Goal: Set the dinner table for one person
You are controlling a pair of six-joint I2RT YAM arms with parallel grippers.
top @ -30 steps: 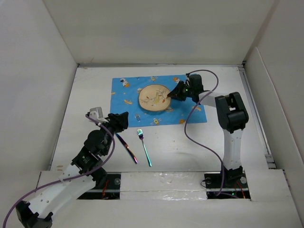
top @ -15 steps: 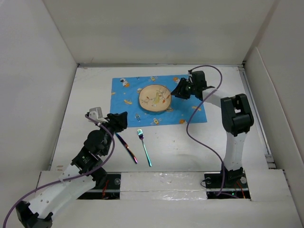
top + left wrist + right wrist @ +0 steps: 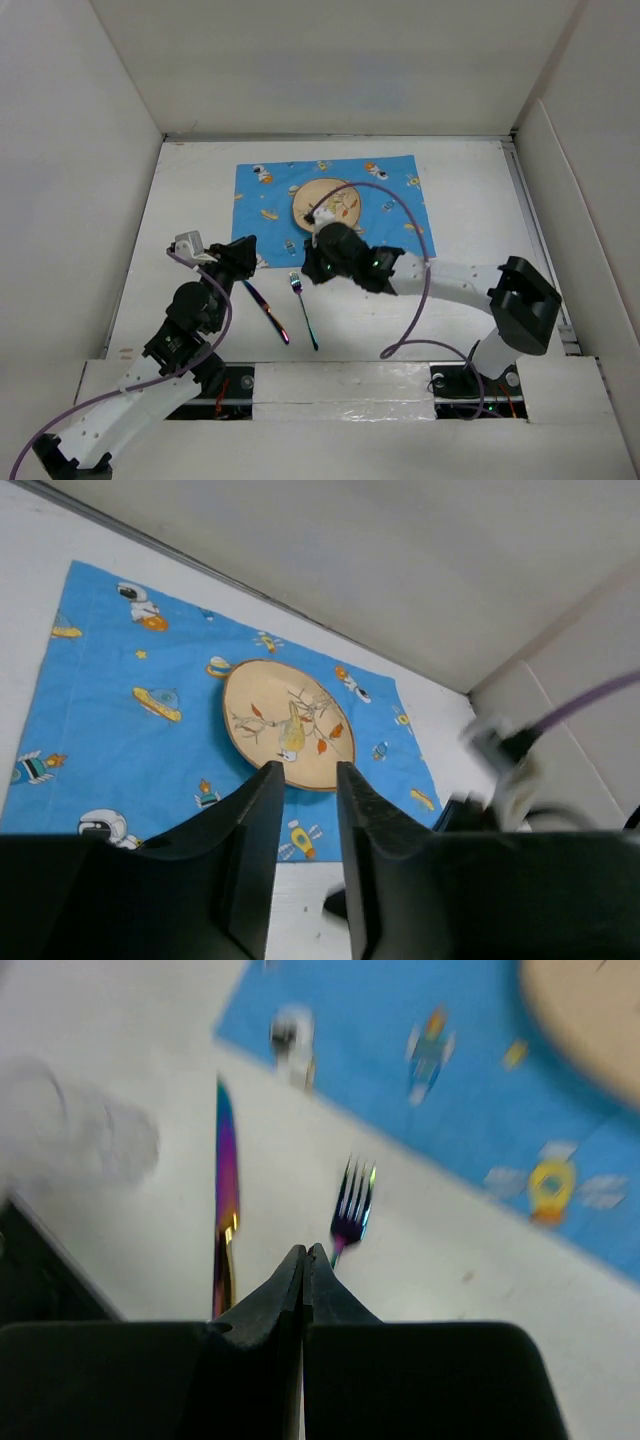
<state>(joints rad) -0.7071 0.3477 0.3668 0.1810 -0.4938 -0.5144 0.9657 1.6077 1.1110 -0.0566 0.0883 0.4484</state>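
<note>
The white dinner table [image 3: 470,210] carries a blue astronaut placemat [image 3: 265,205] with a tan round plate [image 3: 330,200] on it. An iridescent fork [image 3: 303,310] and knife [image 3: 265,312] lie on the bare table in front of the mat. My right gripper [image 3: 316,266] is shut and empty, hovering just right of the fork's tines; in its wrist view the closed tips [image 3: 305,1252] sit between the fork [image 3: 352,1208] and the knife [image 3: 226,1200]. My left gripper [image 3: 250,262] is open and empty above the knife's blade end. Through its jaws [image 3: 305,770] I see the plate [image 3: 290,725].
White wall panels [image 3: 90,160] enclose the table on the left, back and right. The right arm's purple cable [image 3: 400,215] loops over the mat. The right arm [image 3: 510,770] shows blurred at the right of the left wrist view.
My right arm has swung from the plate's right side down and left to just beside the fork. My left gripper has shifted slightly left.
</note>
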